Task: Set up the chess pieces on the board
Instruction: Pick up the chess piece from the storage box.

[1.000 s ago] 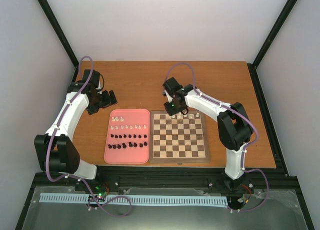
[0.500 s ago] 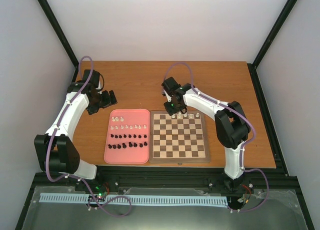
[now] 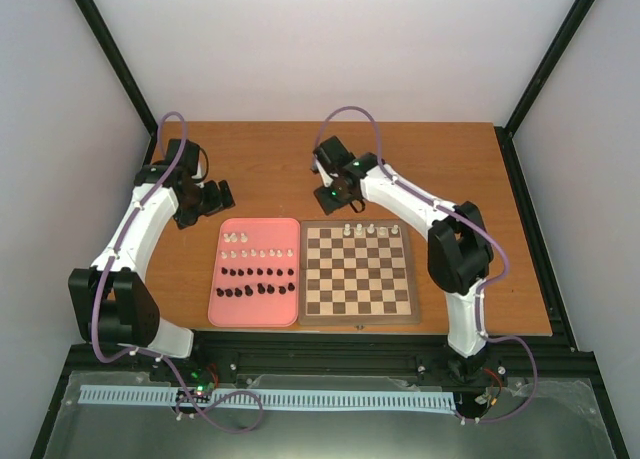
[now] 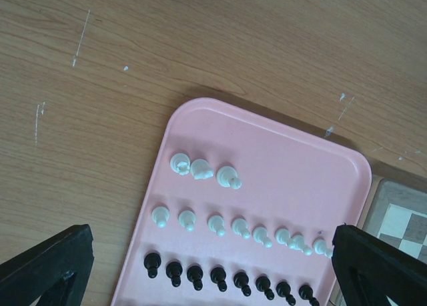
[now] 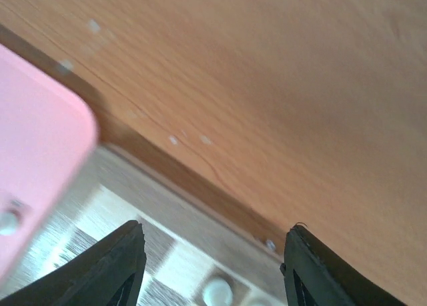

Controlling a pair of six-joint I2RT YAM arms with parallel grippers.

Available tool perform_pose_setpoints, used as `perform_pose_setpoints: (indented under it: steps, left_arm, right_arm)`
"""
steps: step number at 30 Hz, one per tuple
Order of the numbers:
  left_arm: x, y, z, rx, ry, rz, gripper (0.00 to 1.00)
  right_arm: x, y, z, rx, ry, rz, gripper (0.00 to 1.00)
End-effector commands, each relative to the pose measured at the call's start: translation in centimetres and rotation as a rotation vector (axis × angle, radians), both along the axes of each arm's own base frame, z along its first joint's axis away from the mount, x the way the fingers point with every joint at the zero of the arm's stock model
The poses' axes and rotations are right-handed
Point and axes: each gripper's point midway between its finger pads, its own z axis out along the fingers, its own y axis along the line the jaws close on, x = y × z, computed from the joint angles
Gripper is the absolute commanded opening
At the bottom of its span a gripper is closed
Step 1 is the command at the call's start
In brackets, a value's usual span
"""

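The board (image 3: 360, 274) lies right of centre, and several white chess pieces (image 3: 372, 229) stand along its far row. My right gripper (image 3: 346, 205) hangs open just behind the board's far left corner with nothing between its fingers. In the right wrist view, the right gripper (image 5: 213, 269) has one white piece (image 5: 217, 293) standing on the board (image 5: 193, 203) below it. My left gripper (image 3: 222, 194) stands open over bare table, behind the pink tray (image 3: 290, 224). In the left wrist view, the left gripper (image 4: 213, 273) is wide open above the white pieces (image 4: 233, 226) and black pieces (image 4: 219, 275).
The pink tray (image 4: 200, 109) left of the board holds rows of white and black pieces. The board's corner (image 4: 400, 219) shows at its right edge. The tray's corner (image 5: 40, 146) shows in the right wrist view. Bare wooden table (image 3: 450, 179) stretches behind. Black frame posts stand at the sides.
My right gripper has opened, risen and drawn back to the left, away from the board's far row. A white piece stays standing there. The left arm has not moved.
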Motion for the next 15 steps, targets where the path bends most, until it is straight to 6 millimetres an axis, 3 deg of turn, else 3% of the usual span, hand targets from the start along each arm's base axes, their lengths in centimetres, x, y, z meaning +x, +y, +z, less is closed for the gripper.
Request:
perform_pose_setpoints:
  steps: [1, 4, 7, 12, 15]
  left_arm:
    - [0.3, -0.3, 0.6, -0.023, -0.036, -0.009, 1.0]
    - [0.3, -1.0, 1.0, -0.044, -0.078, -0.066, 0.94]
    - [-0.2, -1.4, 0.5, -0.034, -0.072, -0.11, 0.81]
    - [-0.9, -4.6, -0.5, 0.015, -0.05, -0.242, 0.58]
    - [-1.2, -6.5, -2.2, 0.005, -0.018, -0.28, 0.55]
  right_arm:
    - [0.0, 4.9, 1.9, 0.078, -0.015, 0.089, 0.58]
    - [0.3, 6.1, 2.9, 0.131, -0.017, 0.076, 0.58]
    - [0.9, 5.9, 4.2, 0.133, -0.054, 0.055, 0.58]
    - [2.1, 3.2, 6.5, 0.105, -0.114, -0.019, 0.59]
    - [2.8, 0.4, 7.7, 0.131, -0.116, -0.102, 0.59]
